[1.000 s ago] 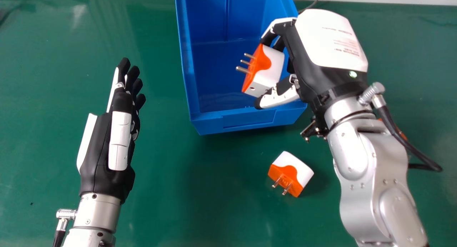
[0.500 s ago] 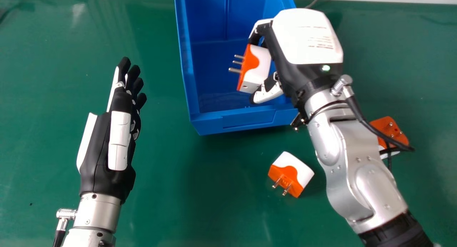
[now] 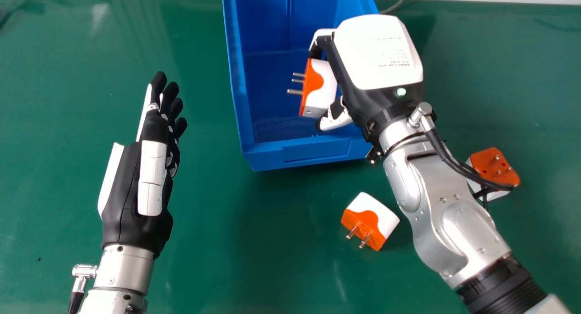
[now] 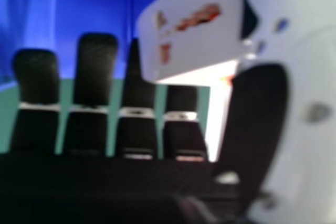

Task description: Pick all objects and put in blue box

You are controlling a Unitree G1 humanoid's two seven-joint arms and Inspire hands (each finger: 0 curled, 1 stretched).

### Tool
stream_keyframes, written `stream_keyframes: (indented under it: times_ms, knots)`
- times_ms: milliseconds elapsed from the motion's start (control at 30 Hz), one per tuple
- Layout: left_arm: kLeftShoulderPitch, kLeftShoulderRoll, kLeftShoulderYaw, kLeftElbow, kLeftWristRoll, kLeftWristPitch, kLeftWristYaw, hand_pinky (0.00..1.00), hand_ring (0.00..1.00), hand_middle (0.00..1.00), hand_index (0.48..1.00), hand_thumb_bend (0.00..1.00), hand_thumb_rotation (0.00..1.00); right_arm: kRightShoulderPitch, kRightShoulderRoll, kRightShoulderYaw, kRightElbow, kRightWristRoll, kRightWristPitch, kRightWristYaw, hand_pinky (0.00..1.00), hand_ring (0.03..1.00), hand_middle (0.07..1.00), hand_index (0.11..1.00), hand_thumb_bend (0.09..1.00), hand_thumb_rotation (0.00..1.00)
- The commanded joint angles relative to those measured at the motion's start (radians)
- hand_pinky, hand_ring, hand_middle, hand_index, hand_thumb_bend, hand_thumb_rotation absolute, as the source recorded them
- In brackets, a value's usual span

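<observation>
While the held plug (image 3: 323,89) is over the blue box (image 3: 313,154), its 3 pins facing the box's left wall, you have it pinched between the thumb and fingers of your right hand (image 3: 379,55). On the green table (image 3: 272,259), the 2nd plug (image 3: 372,218) lies on your side of the box; the 3rd plug (image 3: 489,163), partly behind a cable (image 3: 501,186), is right of it. Left of the box, your left hand (image 3: 153,178) has straight fingers.

Three plugs show: one plug (image 3: 323,88) upper centre, one plug (image 3: 370,218) lower centre, one plug (image 3: 491,162) at right. One blue box (image 3: 268,157) shows.
</observation>
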Motion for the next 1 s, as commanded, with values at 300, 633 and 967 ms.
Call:
stream_keyframes:
  times_ms: [300,633,967]
  knots:
    - [-0.012,0.004,-0.001,0.004,-0.002,-0.02,-0.007,1.0,1.0,1.0,1.0,0.87,1.0,-0.034,-0.064,0.077,-0.089,-0.117,0.116,0.256,0.24,0.364,0.462,0.529,0.512,0.0]
    - [-0.017,0.002,0.0,0.011,0.005,-0.018,-0.002,1.0,1.0,1.0,1.0,0.87,1.0,-0.018,-0.06,0.093,-0.195,-0.204,0.21,0.462,0.28,0.375,0.474,0.528,0.513,0.0]
    - [-0.023,-0.002,0.002,0.026,-0.005,-0.027,-0.01,1.0,1.0,1.0,1.0,0.86,1.0,-0.018,-0.055,0.099,-0.202,-0.232,0.224,0.464,0.5,0.594,0.664,0.689,0.675,0.1]
